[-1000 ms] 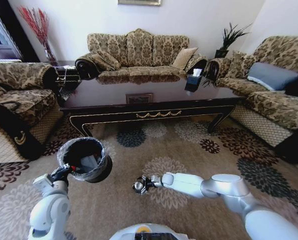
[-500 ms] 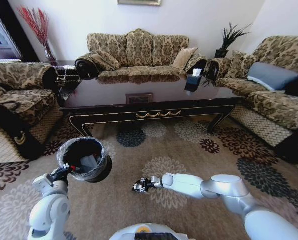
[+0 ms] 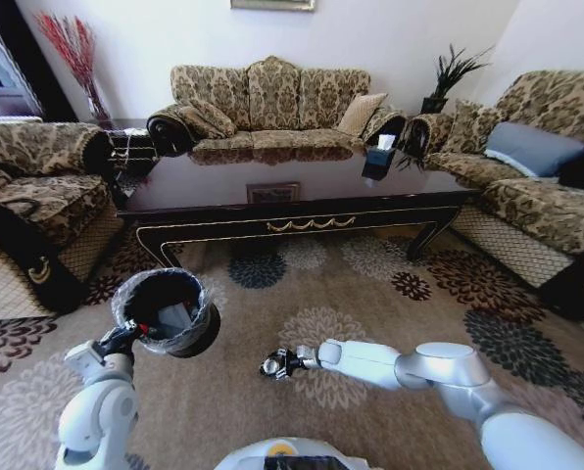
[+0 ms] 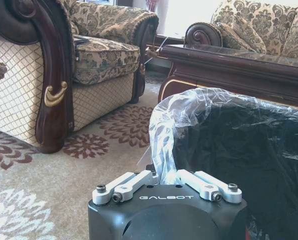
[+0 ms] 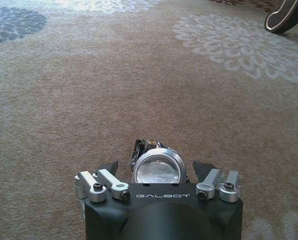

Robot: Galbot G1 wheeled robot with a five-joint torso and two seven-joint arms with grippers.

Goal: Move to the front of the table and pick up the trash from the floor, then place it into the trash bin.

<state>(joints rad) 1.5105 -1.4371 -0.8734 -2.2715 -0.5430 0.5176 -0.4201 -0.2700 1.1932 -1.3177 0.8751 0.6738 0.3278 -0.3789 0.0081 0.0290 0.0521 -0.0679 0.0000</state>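
The right pincer (image 3: 275, 364), low centre of the head view, is open around the silvery can (image 5: 158, 166). The trash bin (image 3: 167, 311), clasped by the left pincer (image 4: 167, 179), lies to its left.

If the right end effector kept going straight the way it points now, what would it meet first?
Likely the carpet floor: the right end effector, open around a silvery can, points forward and down at bare carpet. Depth is uncertain.

I counted one table (image 3: 292, 191), one trash bin (image 3: 165, 311), three sofas around the carpet, and two grippers: left gripper (image 3: 125, 338) and right gripper (image 3: 272, 364). One silvery can (image 5: 158, 166) was between the right's fingers.
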